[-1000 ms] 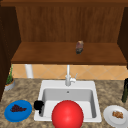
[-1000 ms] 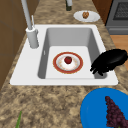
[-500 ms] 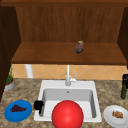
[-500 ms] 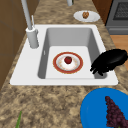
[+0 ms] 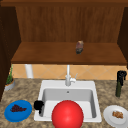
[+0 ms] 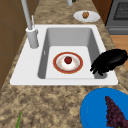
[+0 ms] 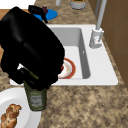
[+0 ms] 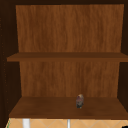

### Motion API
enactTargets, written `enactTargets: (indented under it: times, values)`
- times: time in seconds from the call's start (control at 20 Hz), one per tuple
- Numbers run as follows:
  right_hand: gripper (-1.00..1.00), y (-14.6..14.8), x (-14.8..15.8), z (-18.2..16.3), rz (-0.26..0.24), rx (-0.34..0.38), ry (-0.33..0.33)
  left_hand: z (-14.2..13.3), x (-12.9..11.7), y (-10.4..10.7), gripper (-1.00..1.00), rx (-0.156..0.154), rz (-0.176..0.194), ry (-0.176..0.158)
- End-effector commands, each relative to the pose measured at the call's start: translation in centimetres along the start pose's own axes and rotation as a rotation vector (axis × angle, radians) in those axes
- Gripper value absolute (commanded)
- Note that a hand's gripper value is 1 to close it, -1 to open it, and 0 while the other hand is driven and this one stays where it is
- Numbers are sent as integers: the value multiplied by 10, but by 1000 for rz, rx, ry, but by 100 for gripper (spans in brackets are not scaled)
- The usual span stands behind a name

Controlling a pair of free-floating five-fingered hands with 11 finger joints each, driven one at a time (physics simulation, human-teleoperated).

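Fingers of the right hand (image 5: 121,75) curled round the top of the green bottle (image 5: 118,90). Firm, upright lifting seemed wise. The left hand (image 6: 111,60) hovered open at the sink's (image 6: 30,75) near-left rim.

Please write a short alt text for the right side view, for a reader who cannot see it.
The black right hand grips the top of a green bottle held in the air above the counter by the white sink. A white plate with bread lies beside the bottle, and a red-rimmed plate lies in the sink.

A blue round plate (image 5: 18,110) with dark purple grapes (image 5: 17,108) lies at the bench's front left corner, left of the white sink (image 5: 67,85). In the sink basin rests a red-rimmed white plate (image 6: 67,62) bearing a small red fruit (image 6: 68,59). A small brownish jar (image 8: 79,101) stands on the lower wooden shelf (image 8: 50,107).
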Motion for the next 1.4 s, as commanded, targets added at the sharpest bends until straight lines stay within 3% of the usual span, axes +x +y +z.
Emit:
enactTargets:
  times: [0.0,0.25,0.55,0.9,1.35]
  values:
    - [100,-1,16,21,17,-8,-20,0,0,0,0,0,0,0]
    - [100,17,31,51,-27,-90,-6,0,0,0,0,0,0,0]
    - [100,33,43,88,-31,-155,0,0,0,0,0,0,0,0]
    - [100,37,55,137,-49,-168,-13,0,0,0,0,0,0,0]
    - [100,29,92,190,-23,-110,-11,0,0,0,0,0,0,0]
